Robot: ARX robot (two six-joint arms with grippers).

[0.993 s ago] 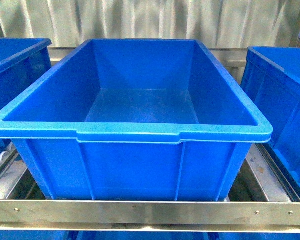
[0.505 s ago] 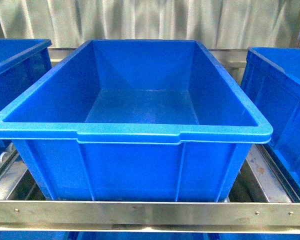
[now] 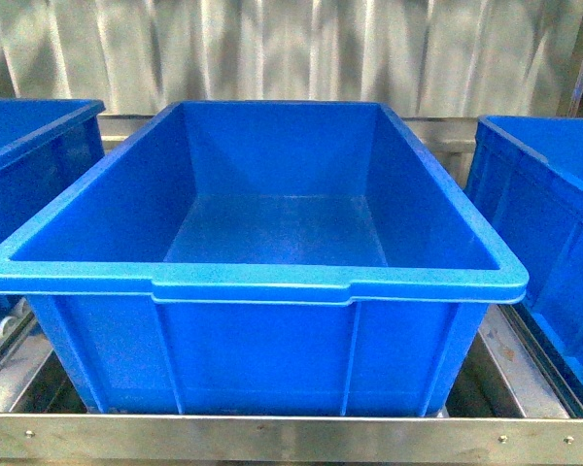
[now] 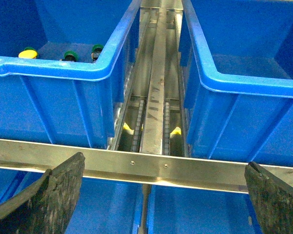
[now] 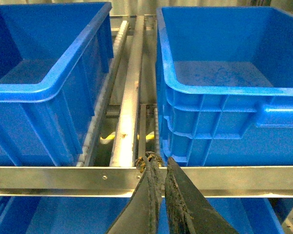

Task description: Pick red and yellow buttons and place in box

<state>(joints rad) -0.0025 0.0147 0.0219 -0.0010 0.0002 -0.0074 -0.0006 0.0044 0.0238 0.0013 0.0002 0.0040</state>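
1. The centre box (image 3: 262, 282), a deep blue plastic crate, sits straight ahead on a rack. Its floor is bare and lightly scuffed.
2. A left bin (image 3: 34, 146) and a right bin (image 3: 544, 194), both the same blue, stand just beside it and are cut off by the picture edges.
3. A steel rail (image 3: 291, 439) runs across the near edge below the crates, and a corrugated wall (image 3: 291, 49) closes off the far side.
4. The yellow button (image 4: 28, 52) lies inside the left bin, seen just over that bin's near rim, which hides its lower part.
5. To its right in the same bin are two green-capped switches (image 4: 70, 55), the second of them closer to the bin's right wall.
6. A roller track (image 4: 154, 107) fills the gap between the left bin and the centre box.
7. The left gripper (image 4: 164, 162) hangs on the near side of the steel rail, facing that gap. Its dark fingers (image 4: 58, 195) are spread wide apart with nothing between them.
8. The right gripper (image 5: 158, 161) hangs on the near side of the rail, facing the gap between the centre box and the right bin. Its fingers (image 5: 183, 202) are pressed together and carry nothing.
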